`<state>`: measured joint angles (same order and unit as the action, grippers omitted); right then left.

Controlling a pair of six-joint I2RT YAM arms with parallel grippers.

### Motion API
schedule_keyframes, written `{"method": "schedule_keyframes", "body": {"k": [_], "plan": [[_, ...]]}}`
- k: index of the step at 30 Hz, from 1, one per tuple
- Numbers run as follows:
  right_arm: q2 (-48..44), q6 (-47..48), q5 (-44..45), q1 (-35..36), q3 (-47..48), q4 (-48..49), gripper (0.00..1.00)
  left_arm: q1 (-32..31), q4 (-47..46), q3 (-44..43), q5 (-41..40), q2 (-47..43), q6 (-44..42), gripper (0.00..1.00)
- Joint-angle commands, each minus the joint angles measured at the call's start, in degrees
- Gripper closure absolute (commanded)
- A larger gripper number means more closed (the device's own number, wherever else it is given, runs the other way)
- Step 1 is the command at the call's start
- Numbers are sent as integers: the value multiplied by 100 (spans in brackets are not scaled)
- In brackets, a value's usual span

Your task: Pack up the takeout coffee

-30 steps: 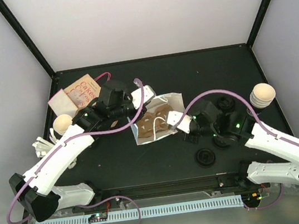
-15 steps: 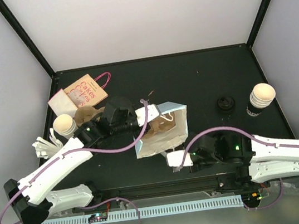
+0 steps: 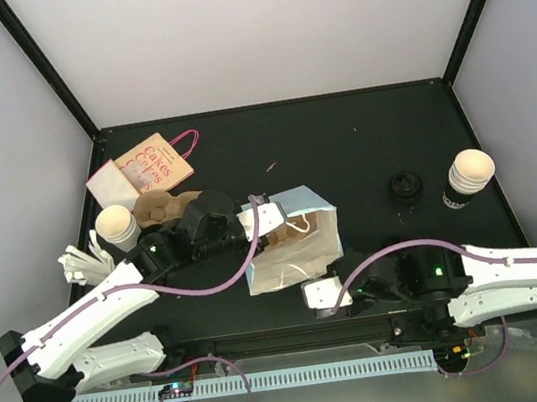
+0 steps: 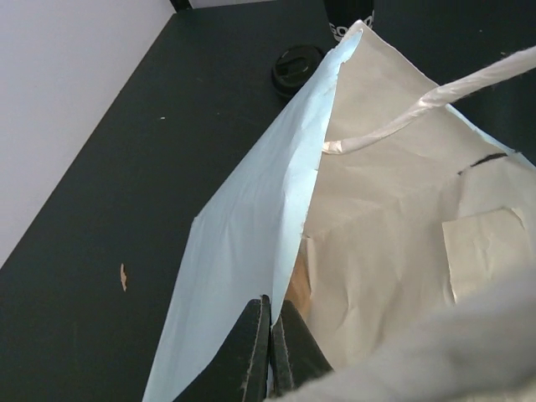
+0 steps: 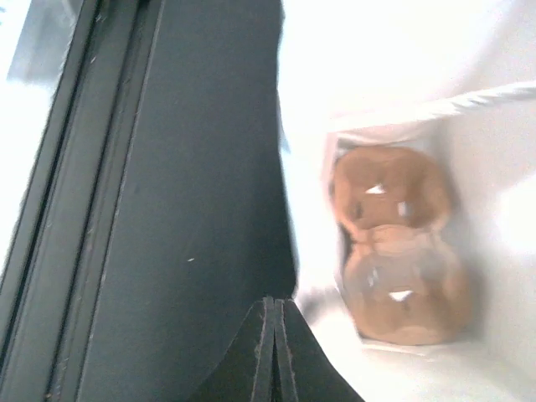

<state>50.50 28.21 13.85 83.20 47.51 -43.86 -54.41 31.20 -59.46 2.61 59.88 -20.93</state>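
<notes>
Paper bag (image 3: 296, 247): centre of surface (image 3: 360, 137), cup carrier (image 5: 394, 251) inside, rim pinched by left hand (image 4: 270, 308). Right hand (image 5: 272, 308): closed, empty, beside bag's near edge. Coffee cup (image 3: 470, 171) stands far-right, nearer this arm.

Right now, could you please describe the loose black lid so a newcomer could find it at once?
Start at the white paper bag in the middle of the table, then look right. The lid is the flat black disc lying just left of the tall pale cup.
</notes>
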Motion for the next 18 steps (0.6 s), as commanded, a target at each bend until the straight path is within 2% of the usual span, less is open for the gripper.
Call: {"method": "schedule_keyframes", "body": {"k": [1,7,14,18], "plan": [[-327,115,588,30,440,-119,99,-42,-250,-13,-103,-106,27,98],[-455,247,1171,29,562,13,99,-52,-246,46,-121,-129,53,98],[-576,479,1930,3,146,1353,99,-61,-238,66,-68,-177,63,98],[-204,625,2242,-14,2,1546,99,-60,-277,92,-69,-209,51,99]]}}
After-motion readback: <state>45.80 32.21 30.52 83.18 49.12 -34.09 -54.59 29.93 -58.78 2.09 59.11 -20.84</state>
